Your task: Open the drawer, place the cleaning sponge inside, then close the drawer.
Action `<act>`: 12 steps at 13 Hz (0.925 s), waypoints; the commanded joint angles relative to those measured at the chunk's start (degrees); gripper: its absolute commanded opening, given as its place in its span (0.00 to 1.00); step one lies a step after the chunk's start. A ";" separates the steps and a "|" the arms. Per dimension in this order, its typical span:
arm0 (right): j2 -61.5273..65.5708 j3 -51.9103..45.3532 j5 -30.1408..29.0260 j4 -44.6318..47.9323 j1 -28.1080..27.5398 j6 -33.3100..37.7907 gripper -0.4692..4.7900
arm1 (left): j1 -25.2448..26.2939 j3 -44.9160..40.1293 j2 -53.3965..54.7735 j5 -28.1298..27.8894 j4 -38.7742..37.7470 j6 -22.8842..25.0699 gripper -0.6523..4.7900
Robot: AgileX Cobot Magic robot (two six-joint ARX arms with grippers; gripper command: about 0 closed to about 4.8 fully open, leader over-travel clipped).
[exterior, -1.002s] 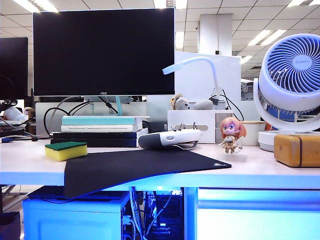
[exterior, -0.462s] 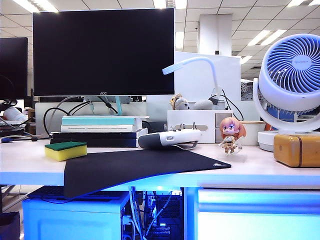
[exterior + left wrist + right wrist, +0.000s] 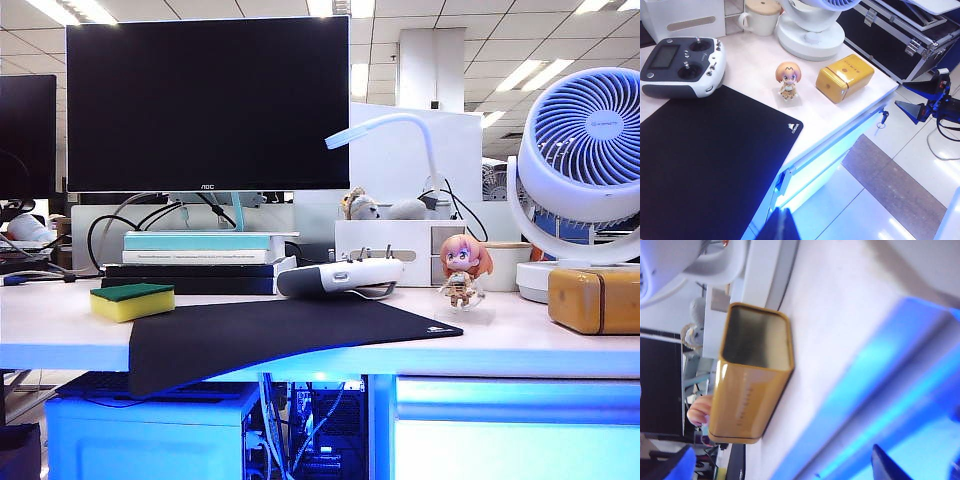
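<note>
Under the desk edge, the drawer is seen with its blue-lit front flush and shut, so no step of the task can be judged done. On the desk, beside the black mat, the sponge lies untouched, well apart from the drawer. Opening, placing and closing are all left. The right gripper, low by the drawer front near the yellow box, is held with jaws wide apart and empty. The left gripper, above the mat's corner, is pressed together on nothing.
</note>
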 commanded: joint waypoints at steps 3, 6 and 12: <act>4.15 3.76 0.70 -1.57 -0.17 1.38 1.00 | -0.02 0.33 -0.17 0.22 0.33 0.24 0.11; 6.58 7.10 1.86 -3.48 -0.13 1.36 1.00 | -0.02 0.33 -0.20 0.22 0.33 0.17 0.11; 9.57 10.86 1.97 -3.32 1.31 1.09 1.00 | -0.02 0.31 -0.17 0.20 0.33 0.04 0.11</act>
